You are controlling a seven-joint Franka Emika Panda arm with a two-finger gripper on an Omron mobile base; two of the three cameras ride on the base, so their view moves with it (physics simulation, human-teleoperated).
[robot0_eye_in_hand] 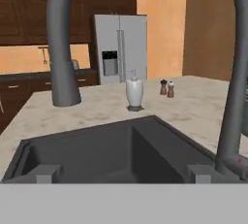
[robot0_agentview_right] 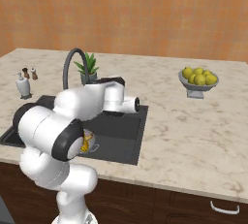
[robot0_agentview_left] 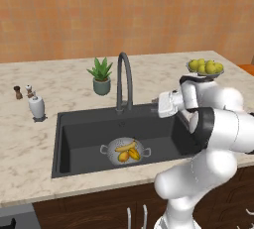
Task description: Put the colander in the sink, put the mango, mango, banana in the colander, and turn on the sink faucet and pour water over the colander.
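1. Gripper (robot0_eye_in_hand: 124,173) spread wide, holding nothing, hanging over the right end of the sink (robot0_agentview_left: 79,129), level with the sink faucet (robot0_agentview_left: 124,82).
2. Colander (robot0_agentview_left: 125,150) on the sink floor near the front wall, with banana (robot0_agentview_left: 125,147) and mango inside.
3. Hand view adds refrigerator (robot0_eye_in_hand: 121,48); base views add fruit bowl (robot0_agentview_right: 197,81).

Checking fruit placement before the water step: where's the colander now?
The small round perforated silver colander sits on the floor of the dark grey rectangular sink, centre-front in the left base view, below the tall dark gooseneck faucet, with yellow fruit inside.
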